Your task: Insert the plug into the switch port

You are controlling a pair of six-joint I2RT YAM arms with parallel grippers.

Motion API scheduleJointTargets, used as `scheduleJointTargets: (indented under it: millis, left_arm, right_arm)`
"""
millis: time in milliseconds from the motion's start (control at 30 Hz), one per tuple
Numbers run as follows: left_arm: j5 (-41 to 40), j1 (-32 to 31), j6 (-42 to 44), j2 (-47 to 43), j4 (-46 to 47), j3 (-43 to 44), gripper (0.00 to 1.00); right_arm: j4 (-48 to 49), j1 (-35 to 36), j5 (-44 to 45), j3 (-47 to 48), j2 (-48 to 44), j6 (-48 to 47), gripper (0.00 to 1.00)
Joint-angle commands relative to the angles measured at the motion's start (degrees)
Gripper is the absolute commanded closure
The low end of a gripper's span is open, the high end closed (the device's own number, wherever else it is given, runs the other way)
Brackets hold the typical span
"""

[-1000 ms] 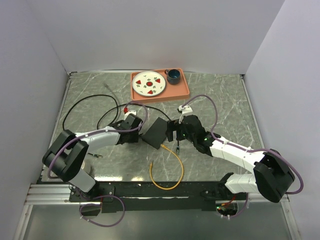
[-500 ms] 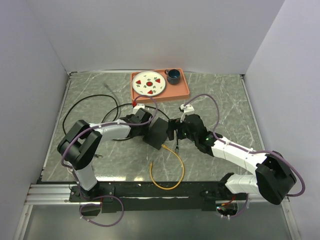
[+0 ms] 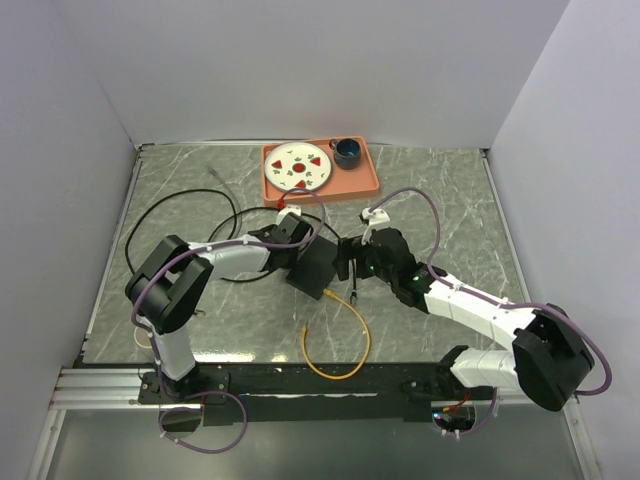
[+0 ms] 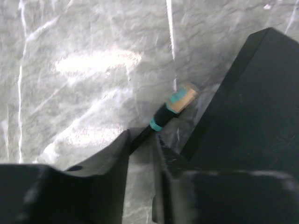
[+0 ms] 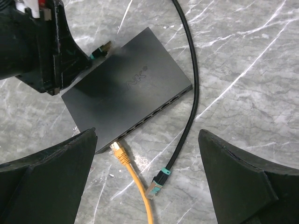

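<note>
- Matte black, flat and sharp-cornered: switch box (image 5: pixel 128 88) lying skewed around the middle of the bench (image 3: pixel 440 200), with every free switch port (image 5: pixel 154 113) in a row along one narrow edge turned toward the bench's right edge.
- Orange cable (image 5: pixel 135 186), glossy, already seated in the end socket and looping off toward the near edge.
- Plug (image 4: pixel 180 99) with a teal boot and a clear, gold-tinted tip, poking out past the left tool (image 4: pixel 142 142) just beside the box's opposite edge, so on the wrong side for the ports. Probably taken by the thin black cord behind the boot to leave the tip free for lining up.
- Fingers (image 4: pixel 107 163) of that tool sitting close either side of the cord; can't tell whether properly clamped or merely near it.
- Right tool (image 3: pixel 348 262) spread wide above the port edge, gripping nothing. Guessing parked there to steady the box against the push.
- Second teal-booted plug (image 5: pixel 159 179) lying loose on the grey marbled top just off the port row.
- Slippery-looking polished top, so worth bracing first.
</note>
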Motion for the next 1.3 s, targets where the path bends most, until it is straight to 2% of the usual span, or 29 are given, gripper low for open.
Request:
scheduleJointTargets:
  millis: [0, 67, 333, 533, 633, 767, 800, 933, 1133, 1267]
  left_arm:
    - [6.12, -0.22, 0.82, 7.03, -6.39, -2.33, 0.85]
    - [5.24, -0.22, 0.56, 7.04, -6.56, -2.33, 0.99]
    - [-1.26, 1.44, 2.92, 1.51, -10.6, 4.95, 0.99]
    - [4.61, 3.73, 4.86, -9.12, -6.22, 7.69, 0.99]
    - [10.41, 3.82, 4.6, -16.06, -0.51, 4.97, 0.99]
    - [19.9, 3.82, 3.11, -26.68, 10.9, -4.58, 0.99]
    - [23.31, 3.82, 2.76, -28.45, 16.67, -6.53, 0.99]
    - [28.34, 3.73, -1.19, -34.87, 26.73, -14.62, 0.99]
    - [30.73, 3.73, -8.41, -40.51, 37.45, -21.67, 0.99]
    - [29.33, 3.73, -10.08, -42.09, 38.17, -22.37, 0.99]
  right_arm:
    - [0.93, -0.86, 0.57, 0.03, -2.61, -0.64, 0.03]
    - [1.1, -1.03, 0.21, 0.03, -2.87, -0.81, 0.03]
    - [2.42, -1.12, -2.33, -0.06, -5.15, -1.52, 0.02]
    - [5.57, -1.12, -6.27, -1.02, -9.11, -1.52, 0.02]
    - [7.69, -1.12, -9.01, -1.55, -10.87, -0.99, 0.01]
    - [11.2, -1.12, -13.92, -0.59, -11.31, 1.37, 0.01]
    - [11.65, -1.12, -14.37, -0.33, -11.31, 2.6, 0.01]
    - [16.82, -1.21, -17.62, 0.03, -11.57, 5.51, 0.01]
    - [23.6, -1.03, -23.33, 0.38, -9.65, 9.11, 0.01]
    - [24.83, -0.33, -25.45, 1.43, -6.4, 10.7, 0.02]
